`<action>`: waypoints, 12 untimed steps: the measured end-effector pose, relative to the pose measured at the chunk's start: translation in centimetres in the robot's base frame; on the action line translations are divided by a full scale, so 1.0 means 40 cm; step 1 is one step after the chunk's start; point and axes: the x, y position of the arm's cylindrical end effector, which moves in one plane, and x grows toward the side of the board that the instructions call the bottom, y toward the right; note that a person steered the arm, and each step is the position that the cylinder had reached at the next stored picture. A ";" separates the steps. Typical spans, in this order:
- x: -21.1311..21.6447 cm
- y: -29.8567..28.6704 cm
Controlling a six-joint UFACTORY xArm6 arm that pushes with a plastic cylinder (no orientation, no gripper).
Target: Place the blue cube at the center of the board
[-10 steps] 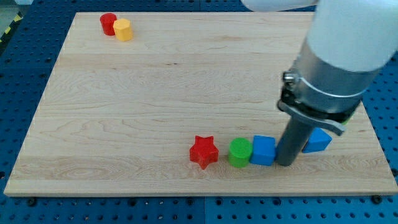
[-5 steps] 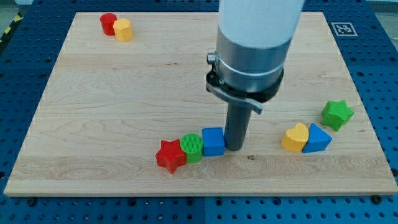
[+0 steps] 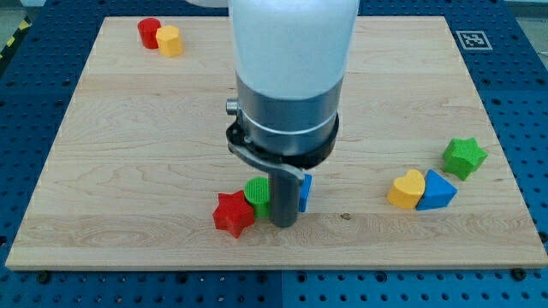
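The blue cube (image 3: 306, 192) is mostly hidden behind my rod; only its right edge shows, low on the board, a little below centre. My tip (image 3: 282, 222) rests on the board just below and in front of the cube, between it and the green cylinder (image 3: 257, 192). The green cylinder touches the rod's left side. A red star (image 3: 233, 214) lies at the cylinder's lower left, touching it.
A red cylinder (image 3: 149, 32) and a yellow block (image 3: 169, 40) sit at the view's top left. A yellow heart (image 3: 407, 189) and a blue triangle (image 3: 437, 191) touch at the right, with a green star (image 3: 464, 156) above them. The wooden board (image 3: 171, 128) lies on a blue pegboard.
My rod has moved left, from the cube's right side to in front of it. The cube, green cylinder and red star were pushed left earlier; they have barely shifted in the last half second.
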 end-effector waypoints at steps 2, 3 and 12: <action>-0.144 0.003; -0.179 0.025; -0.270 0.258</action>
